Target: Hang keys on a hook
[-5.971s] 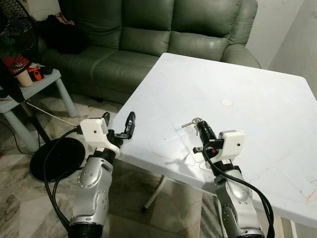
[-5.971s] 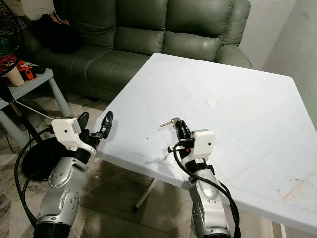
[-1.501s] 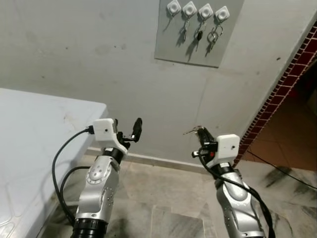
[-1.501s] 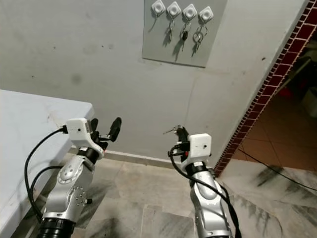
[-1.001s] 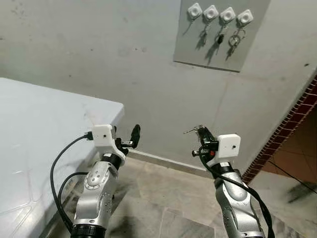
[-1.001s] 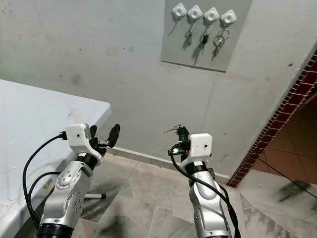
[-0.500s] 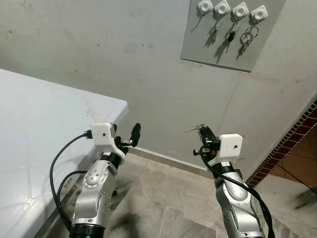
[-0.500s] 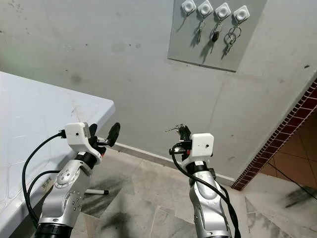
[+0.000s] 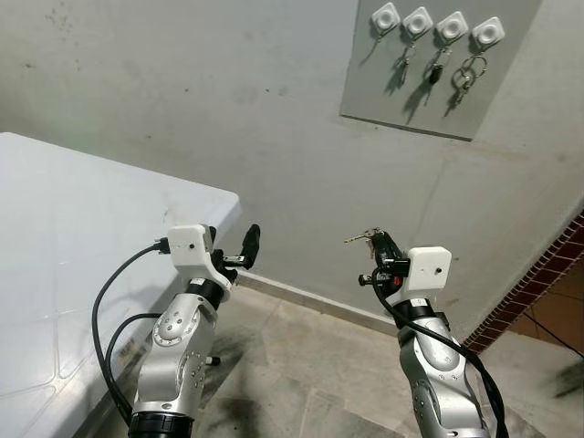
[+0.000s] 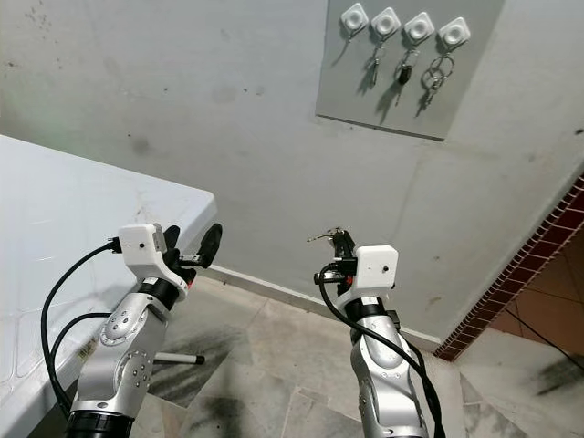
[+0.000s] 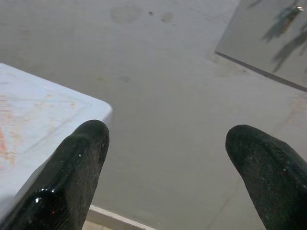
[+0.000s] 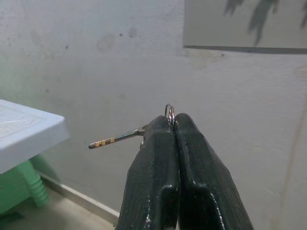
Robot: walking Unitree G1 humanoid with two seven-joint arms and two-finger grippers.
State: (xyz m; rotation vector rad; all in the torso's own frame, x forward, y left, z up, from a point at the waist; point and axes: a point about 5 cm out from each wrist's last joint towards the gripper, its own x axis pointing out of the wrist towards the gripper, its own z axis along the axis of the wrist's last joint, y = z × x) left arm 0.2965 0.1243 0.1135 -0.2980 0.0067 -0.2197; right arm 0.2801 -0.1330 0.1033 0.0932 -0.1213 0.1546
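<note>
Pinching a thin metal key (image 12: 115,139) by its ring, the right hand (image 12: 172,125) faces the rough wall (image 9: 182,109).

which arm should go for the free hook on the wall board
Right. The right end effector is shut on the key and stands below the hook board. The left end effector is open and empty, further from the board.
</note>
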